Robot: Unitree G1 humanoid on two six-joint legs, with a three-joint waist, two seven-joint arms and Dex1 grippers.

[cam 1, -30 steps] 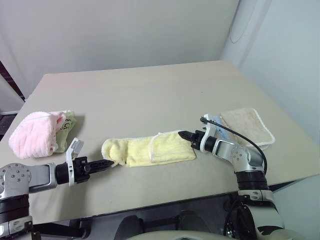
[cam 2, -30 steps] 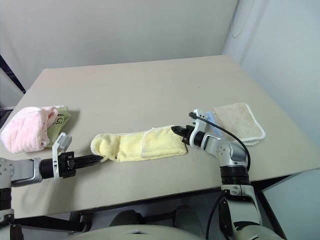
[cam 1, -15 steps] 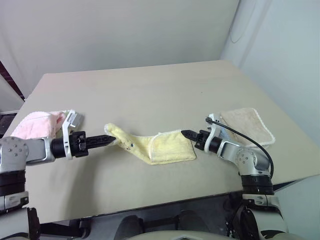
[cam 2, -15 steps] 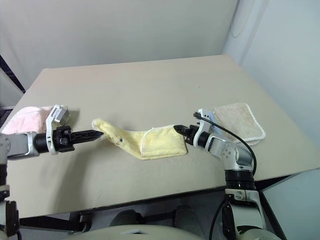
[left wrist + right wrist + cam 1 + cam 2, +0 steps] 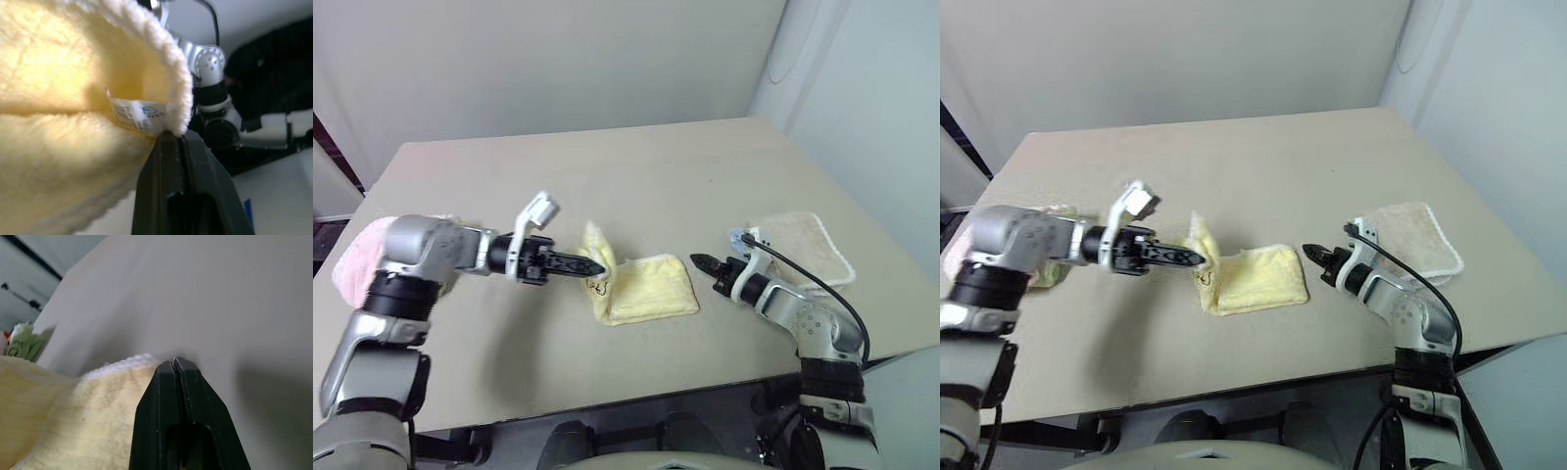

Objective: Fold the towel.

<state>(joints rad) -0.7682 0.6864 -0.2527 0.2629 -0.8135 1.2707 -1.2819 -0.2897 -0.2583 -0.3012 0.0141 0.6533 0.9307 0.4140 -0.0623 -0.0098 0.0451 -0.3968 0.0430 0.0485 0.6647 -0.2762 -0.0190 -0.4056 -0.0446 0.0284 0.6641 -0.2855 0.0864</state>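
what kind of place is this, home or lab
Most likely a lab or test room, not a home: a bare beige table against plain walls, with just cloths laid out, a yellow towel and a beige towel.

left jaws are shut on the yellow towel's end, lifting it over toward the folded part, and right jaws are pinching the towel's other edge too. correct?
Not quite. The left gripper is shut on the lifted end of the towel, as the left wrist view confirms. But the right gripper is shut on nothing: in the left eye view its tip sits apart from the towel's edge, with bare table between them.
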